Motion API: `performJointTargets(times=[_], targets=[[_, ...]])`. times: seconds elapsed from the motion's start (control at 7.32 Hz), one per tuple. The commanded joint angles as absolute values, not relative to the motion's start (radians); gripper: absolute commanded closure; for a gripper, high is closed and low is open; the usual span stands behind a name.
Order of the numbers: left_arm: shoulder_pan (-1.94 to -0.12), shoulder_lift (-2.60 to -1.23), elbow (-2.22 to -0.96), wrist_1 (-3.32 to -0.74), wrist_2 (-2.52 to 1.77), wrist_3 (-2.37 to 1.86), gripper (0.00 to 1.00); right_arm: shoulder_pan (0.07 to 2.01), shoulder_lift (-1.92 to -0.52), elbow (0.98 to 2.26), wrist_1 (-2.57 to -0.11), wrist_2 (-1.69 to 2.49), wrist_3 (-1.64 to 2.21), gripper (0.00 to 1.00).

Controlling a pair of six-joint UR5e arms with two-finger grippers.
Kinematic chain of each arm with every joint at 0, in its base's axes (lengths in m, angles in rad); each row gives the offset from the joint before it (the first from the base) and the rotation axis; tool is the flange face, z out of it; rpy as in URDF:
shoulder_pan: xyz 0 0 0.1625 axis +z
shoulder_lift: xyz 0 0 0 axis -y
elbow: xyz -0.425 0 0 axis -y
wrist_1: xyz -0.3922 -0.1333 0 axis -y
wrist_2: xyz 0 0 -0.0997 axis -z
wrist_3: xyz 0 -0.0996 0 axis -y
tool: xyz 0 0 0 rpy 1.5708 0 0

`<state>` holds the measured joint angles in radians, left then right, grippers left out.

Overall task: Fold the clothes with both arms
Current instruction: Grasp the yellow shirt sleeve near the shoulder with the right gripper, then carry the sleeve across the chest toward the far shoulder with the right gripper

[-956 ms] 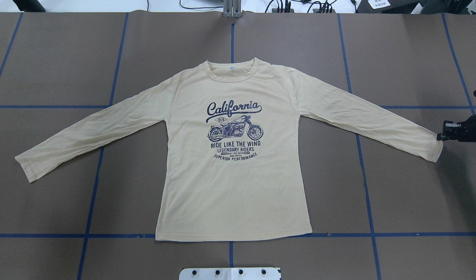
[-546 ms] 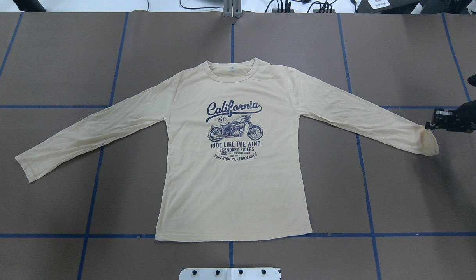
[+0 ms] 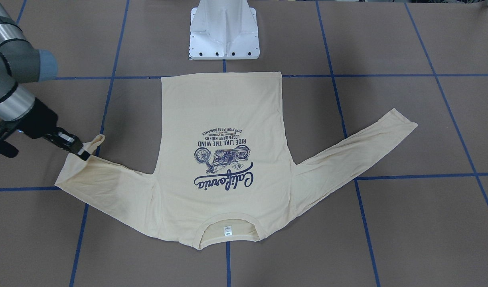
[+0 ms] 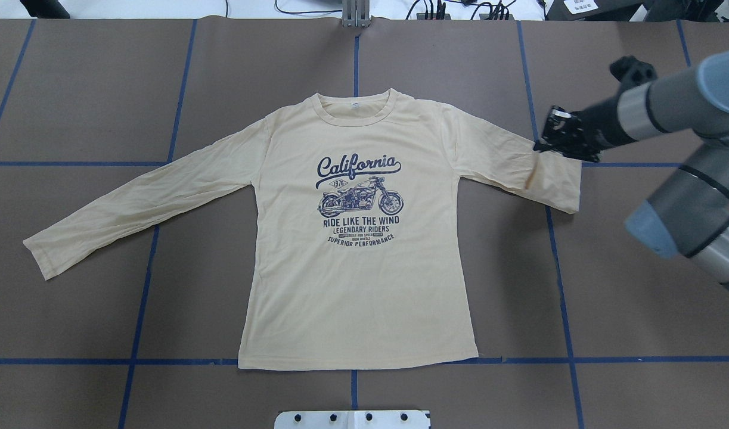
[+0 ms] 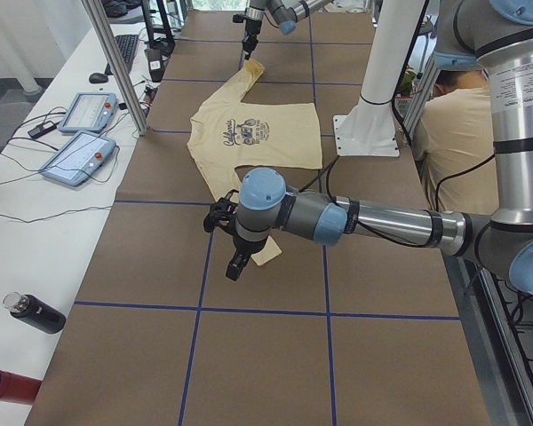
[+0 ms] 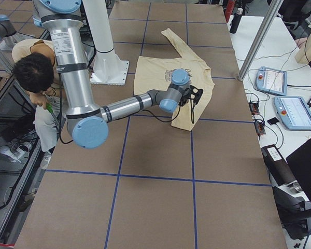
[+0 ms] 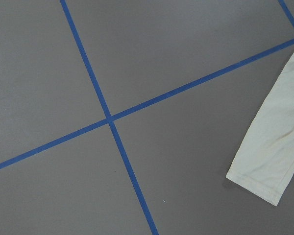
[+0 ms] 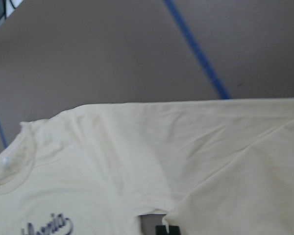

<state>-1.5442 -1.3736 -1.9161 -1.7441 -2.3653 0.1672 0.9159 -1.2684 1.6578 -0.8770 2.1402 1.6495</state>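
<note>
Overhead exterior view: a pale cream T-shirt [image 4: 352,286] lies print-up in the middle of the brown table [image 4: 72,89], hem toward the robot's edge and collar toward the far edge. Its navy print reads "California" in script, "1976" in a small diamond, then "RIDE LIKE THE WIND", "LEGENDARY RIDERS" and "SUPERIOR PERFORMANCE" under a motorcycle; two tiny lines between these are too small to read. The white neck label [image 4: 353,105] carries a mark that I cannot make out.

The right gripper [image 4: 546,143] is clamped on the cuff of the right-side sleeve [image 4: 519,173], which is doubled back over itself toward the shoulder, its fold on the table near the blue tape line [image 4: 555,268]. The left-side sleeve [image 4: 132,202] lies straight, reaching toward the table's left edge.

The left gripper [image 5: 234,269] shows only in the exterior left view, hanging above that sleeve's cuff; whether its jaws are apart or closed I cannot tell.
</note>
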Motion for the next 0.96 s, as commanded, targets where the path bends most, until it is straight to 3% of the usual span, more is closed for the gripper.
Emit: performJointTargets(times=[0.0, 0.27, 0.68, 0.82], targets=[[-1.543, -1.374, -1.91, -1.746, -2.367, 0.167, 0.0, 0.778, -0.985, 1.661, -1.102, 1.964, 1.826, 1.0], [-1.543, -1.374, -1.904, -1.747, -2.367, 0.167, 0.0, 0.654, -0.805, 1.62, -1.239, 1.75, 1.861, 1.0], [-1.543, -1.374, -1.913, -1.747, -2.368, 0.167, 0.0, 0.493, -0.458, 1.256, -1.233, 1.516, 1.89, 1.0], [-1.543, -1.374, -1.916, -1.746, -2.368, 0.167, 0.0, 0.465, -0.43, 1.221, -1.23, 1.511, 1.888, 1.0]])
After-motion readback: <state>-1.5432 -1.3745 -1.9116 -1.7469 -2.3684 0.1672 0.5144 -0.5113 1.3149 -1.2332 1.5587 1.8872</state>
